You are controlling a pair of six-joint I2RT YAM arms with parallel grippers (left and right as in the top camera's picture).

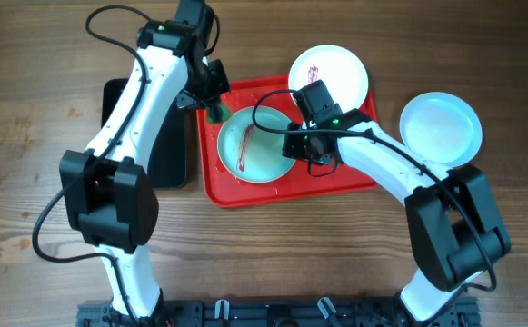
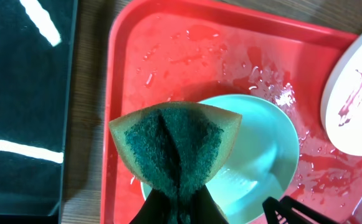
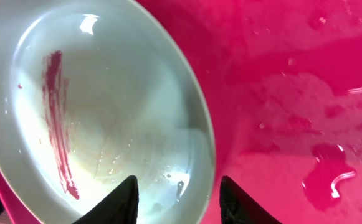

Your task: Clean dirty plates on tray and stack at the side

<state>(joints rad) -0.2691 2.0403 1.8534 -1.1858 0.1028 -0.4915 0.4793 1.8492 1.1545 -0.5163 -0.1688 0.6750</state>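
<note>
The left gripper (image 2: pixel 179 205), clamped on a folded yellow-and-green sponge (image 2: pixel 177 146), hovers over the streaked mint-green round plate (image 1: pixel 256 145) near the red plastic tray's (image 1: pixel 220 186) left edge. The right gripper (image 3: pixel 179 199), fingers apart, straddles the plate's rim, likely to steady it.

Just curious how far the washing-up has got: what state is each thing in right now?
mint plate on the tray: dirty, red streak.
white plate: dirty, red streak.
mint plate on the table: looks clean.
red tray: wet, puddled.
sponge: pinched and folded.
left gripper: shut on the sponge.
right gripper: open, astride the tray plate's rim.
</note>
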